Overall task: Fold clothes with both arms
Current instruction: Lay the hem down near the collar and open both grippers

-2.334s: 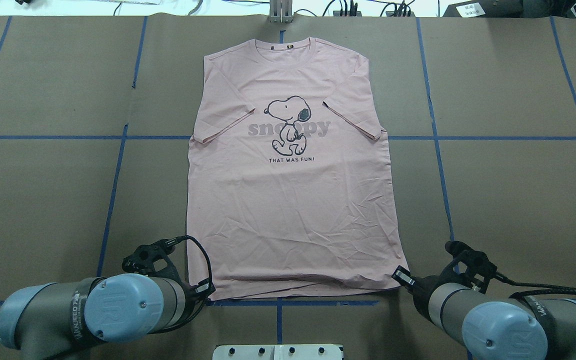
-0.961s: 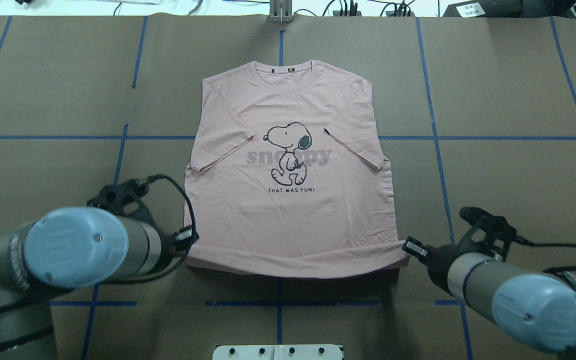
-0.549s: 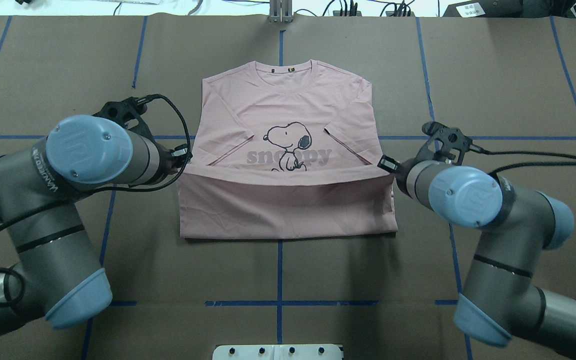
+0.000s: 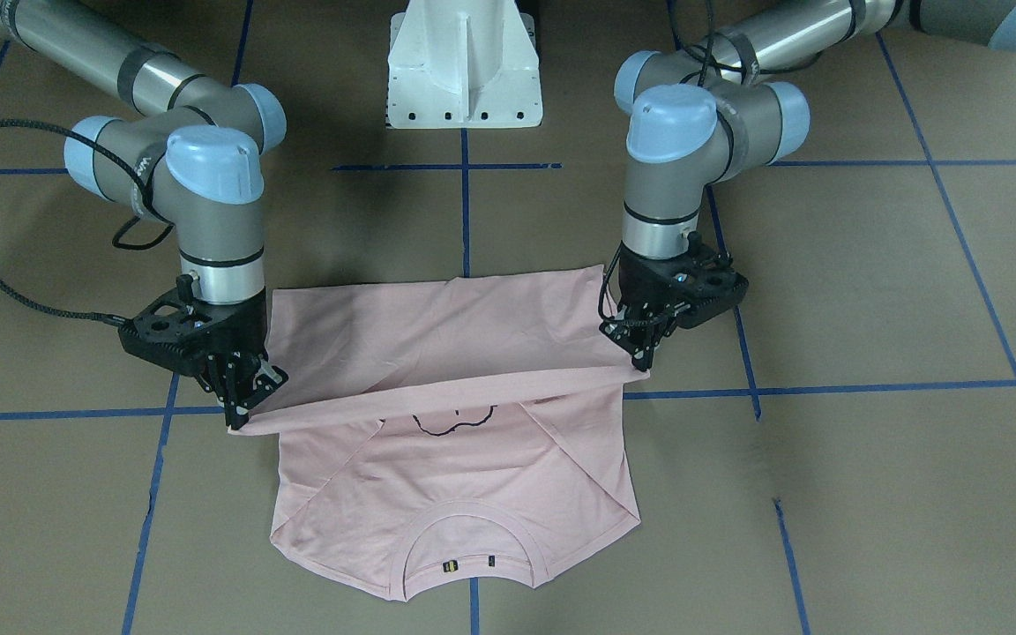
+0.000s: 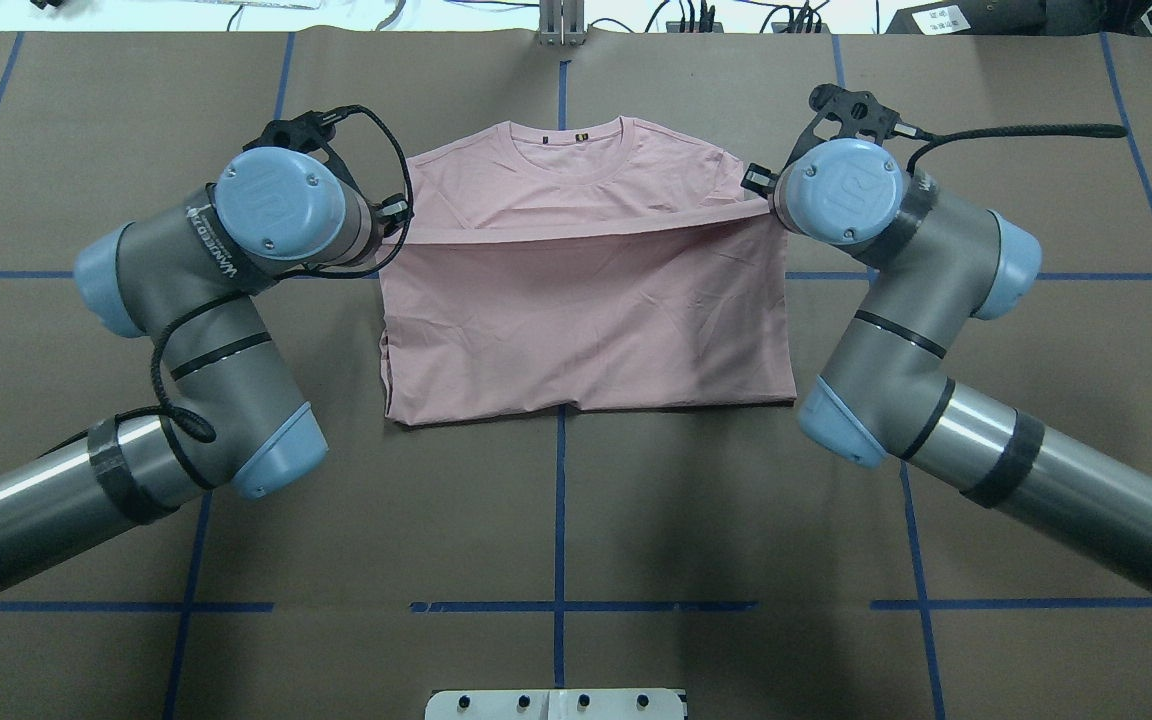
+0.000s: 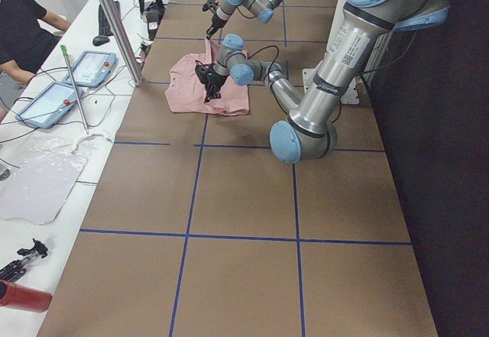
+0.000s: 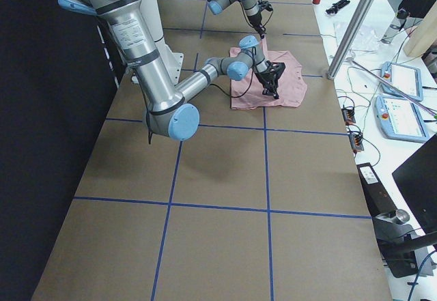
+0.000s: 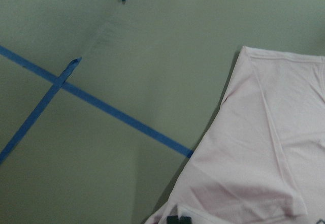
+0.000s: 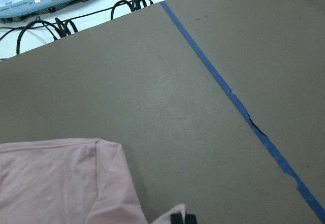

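Overhead view. The bench [image 5: 716, 520] is brown paper gridded with blue tape [image 5: 558, 500]. The left arm [image 5: 226, 330] enters from 8 o'clock and the right arm [image 5: 896, 340] from 4 o'clock; each arm's jaws are closed on one corner of the hem [image 5: 576, 232]. The pink T-shirt [image 5: 586, 330] lies toward the bench's 12 o'clock, its lower half doubled back, plain reverse upward, crease at 6 o'clock. The hem is taut between the jaws, raised over the chest. The collar [image 5: 568, 140] shows at 12 o'clock.

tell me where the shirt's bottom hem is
In the overhead view the hem is raised across the T-shirt, just short of the collar, pinched between the left claw at its left end and the right claw at its right end.
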Action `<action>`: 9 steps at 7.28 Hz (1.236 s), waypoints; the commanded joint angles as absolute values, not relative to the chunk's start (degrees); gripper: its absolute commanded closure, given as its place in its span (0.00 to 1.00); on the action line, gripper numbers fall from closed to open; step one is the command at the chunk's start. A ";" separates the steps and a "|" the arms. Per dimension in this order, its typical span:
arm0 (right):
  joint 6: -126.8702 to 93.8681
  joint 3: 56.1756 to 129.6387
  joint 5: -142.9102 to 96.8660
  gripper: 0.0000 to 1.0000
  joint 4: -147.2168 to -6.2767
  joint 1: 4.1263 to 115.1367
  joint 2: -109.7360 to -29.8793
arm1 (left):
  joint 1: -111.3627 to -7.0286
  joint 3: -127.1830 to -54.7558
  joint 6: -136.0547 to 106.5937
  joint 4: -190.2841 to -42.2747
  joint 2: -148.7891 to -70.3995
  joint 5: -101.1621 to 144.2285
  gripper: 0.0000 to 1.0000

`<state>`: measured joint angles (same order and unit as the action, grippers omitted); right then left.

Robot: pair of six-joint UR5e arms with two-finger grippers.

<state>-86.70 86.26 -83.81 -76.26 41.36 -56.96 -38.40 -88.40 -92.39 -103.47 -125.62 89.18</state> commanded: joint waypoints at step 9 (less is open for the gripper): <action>-85.96 65.31 -84.38 1.00 -75.15 43.59 -43.68 | -40.52 -71.46 -87.89 -115.93 -131.84 83.32 1.00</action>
<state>-85.96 66.33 -84.45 -75.59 43.34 -43.98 -40.46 -71.63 -87.93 -115.76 -131.88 83.33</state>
